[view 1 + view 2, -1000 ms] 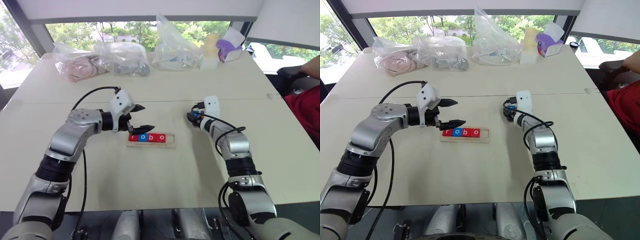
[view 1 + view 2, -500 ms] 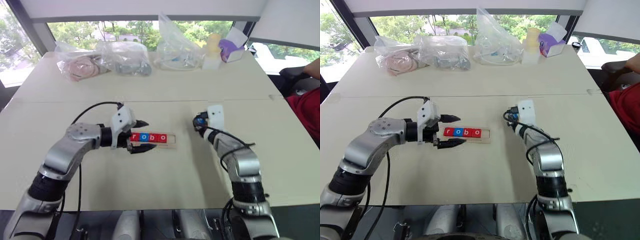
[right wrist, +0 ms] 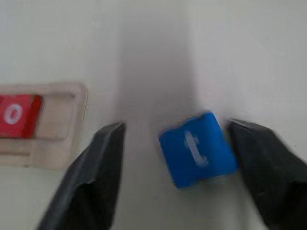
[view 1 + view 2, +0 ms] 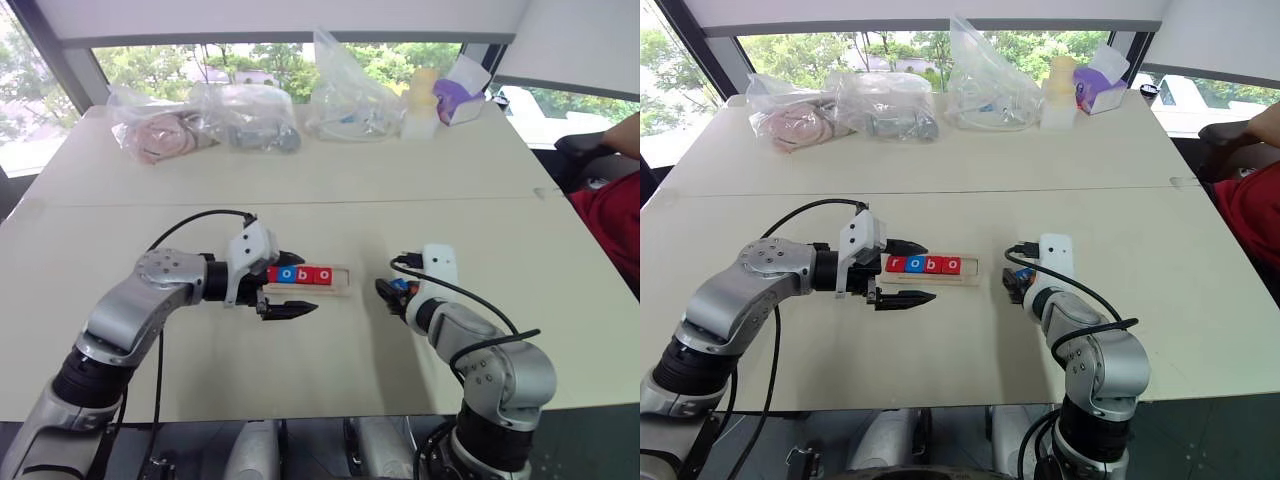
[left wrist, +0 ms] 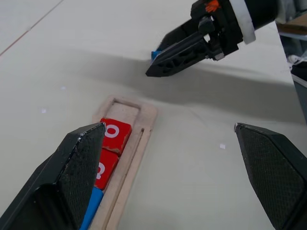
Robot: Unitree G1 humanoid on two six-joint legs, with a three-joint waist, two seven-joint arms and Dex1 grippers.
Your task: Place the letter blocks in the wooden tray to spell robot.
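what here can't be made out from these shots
- Blue t block: blurred in the right wrist view between the open fingers of the right gripper; whether it touches a finger or rests on the table is unclear.
- Contents of the plastic bags: too small and crumpled.

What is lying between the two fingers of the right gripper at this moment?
In the right wrist view, the blue t block lies between the open fingers of the right gripper, nearer to one finger, beside the wooden tray, whose end slot is free.
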